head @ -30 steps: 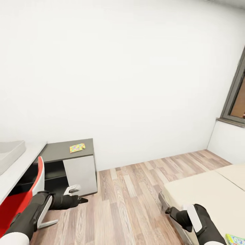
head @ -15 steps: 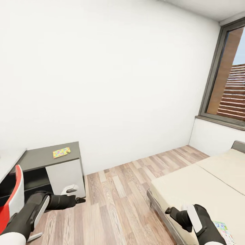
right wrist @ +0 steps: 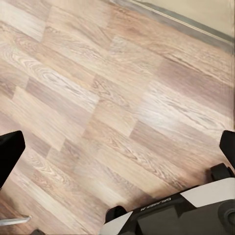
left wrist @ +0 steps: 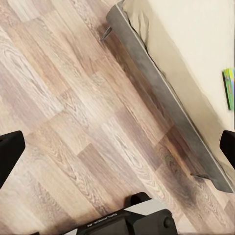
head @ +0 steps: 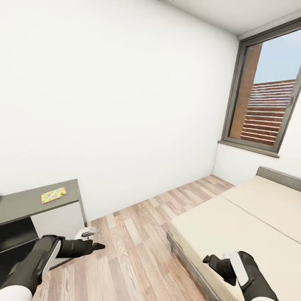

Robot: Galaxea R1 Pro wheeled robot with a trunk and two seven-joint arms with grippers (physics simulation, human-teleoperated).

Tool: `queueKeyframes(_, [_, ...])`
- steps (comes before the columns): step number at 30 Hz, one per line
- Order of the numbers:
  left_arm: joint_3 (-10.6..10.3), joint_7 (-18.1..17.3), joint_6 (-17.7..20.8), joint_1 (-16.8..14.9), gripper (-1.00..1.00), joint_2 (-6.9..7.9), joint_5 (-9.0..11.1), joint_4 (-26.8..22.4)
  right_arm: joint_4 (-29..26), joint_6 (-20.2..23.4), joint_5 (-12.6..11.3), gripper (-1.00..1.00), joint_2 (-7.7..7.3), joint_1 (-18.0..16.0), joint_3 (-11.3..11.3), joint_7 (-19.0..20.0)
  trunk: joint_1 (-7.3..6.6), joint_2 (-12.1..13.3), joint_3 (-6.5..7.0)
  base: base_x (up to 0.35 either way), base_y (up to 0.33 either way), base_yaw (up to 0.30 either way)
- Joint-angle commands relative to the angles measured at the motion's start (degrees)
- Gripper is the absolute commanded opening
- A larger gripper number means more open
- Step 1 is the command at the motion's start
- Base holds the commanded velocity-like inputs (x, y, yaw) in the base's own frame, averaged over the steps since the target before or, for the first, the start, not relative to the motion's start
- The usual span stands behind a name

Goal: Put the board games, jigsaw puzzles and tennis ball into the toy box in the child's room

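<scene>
One multicolour jigsaw puzzle lies on the dark grey end of the table at the left. The cream bed runs along the right, its grey headboard under the window. In the left wrist view a green and yellow edge of a board game lies on the mattress. My left gripper hangs over the wood floor beside the table, and my right gripper hovers at the bed's near edge. Both wrist views show the fingers spread wide with nothing between them. The toy box and tennis ball are out of view.
A white wall faces me, with a tall grey-framed window at the right. Wood-plank floor stretches between table and bed. The bed's grey frame rail and a thin leg stand at the floor's edge.
The head view has swung right: the table slid toward the left edge, the red chair and grey bin left the picture, and the window and headboard came in. Both arms hold their pose.
</scene>
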Motion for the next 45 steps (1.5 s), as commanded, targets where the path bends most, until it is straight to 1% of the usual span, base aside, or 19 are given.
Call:
queueKeyframes(1, [0.1, -0.2, 0.4, 0.0, 1.0, -0.02, 0.0, 0.0, 0.0, 0.1, -0.6, 1.0, 0.01, 0.0, 0.0, -0.5, 0.02, 0.0, 0.0, 0.0, 0.0, -0.277])
queueKeyframes(14, [0.2, -0.3, -0.2, 0.2, 1.0, 0.02, -0.1, 0.0, 0.1, -0.1, -0.6, 1.0, -0.01, 0.0, -0.3, -0.5, 0.02, 0.0, 0.26, 0.031, 0.017, -0.278])
queueKeyframes(16, [0.2, -0.3, -0.3, 0.2, 1.0, 0.01, -0.1, 0.0, 0.1, -0.1, -0.6, 1.0, 0.0, 0.0, -0.9, -0.5, 0.02, 0.0, 0.27, 0.181, 0.157, -0.28])
queueKeyframes(18, [0.2, -0.3, -0.3, 0.2, 1.0, 0.0, 0.0, 0.0, 0.1, -0.2, -0.6, 1.0, 0.03, 0.0, -2.6, -0.5, 0.02, 0.0, 0.27, 0.207, 0.19, -0.28])
queueKeyframes(21, [0.2, -0.3, -0.3, 0.2, 1.0, 0.02, 0.0, 0.0, 0.2, -0.3, -0.6, 1.0, 0.0, 0.0, -3.7, -0.4, 0.02, 0.0, 0.27, 0.207, 0.167, -0.28])
queueKeyframes(23, [0.2, -0.3, -0.3, 0.2, 1.0, 0.0, -0.1, 0.0, 0.2, -0.3, -0.6, 1.0, 0.04, 0.0, -4.1, -0.4, 0.02, 0.0, 0.27, 0.11, 0.065, -0.28])
queueKeyframes(35, [0.3, -0.3, -0.3, 0.3, 1.0, 0.11, -0.1, 0.0, 0.2, -0.4, -0.6, 1.0, 0.12, 0.0, -4.4, -0.4, 0.02, 0.0, 0.27, 0.015, 0.009, -0.28])
queueKeyframes(39, [0.3, -0.3, -0.3, 0.3, 1.0, 0.93, -0.1, 0.0, 0.6, -1.2, -0.6, 1.0, 0.05, 0.0, -4.4, -0.4, 0.02, 0.0, 0.27, 0.0, 0.0, -0.28])
queueKeyframes(45, [0.3, -0.3, -0.3, 0.3, 1.0, 1.26, 0.0, 0.0, 1.7, -1.9, -0.6, 1.0, 0.04, 0.0, -4.4, -0.4, 0.02, 0.0, 0.27, 0.0, 0.0, -0.28])
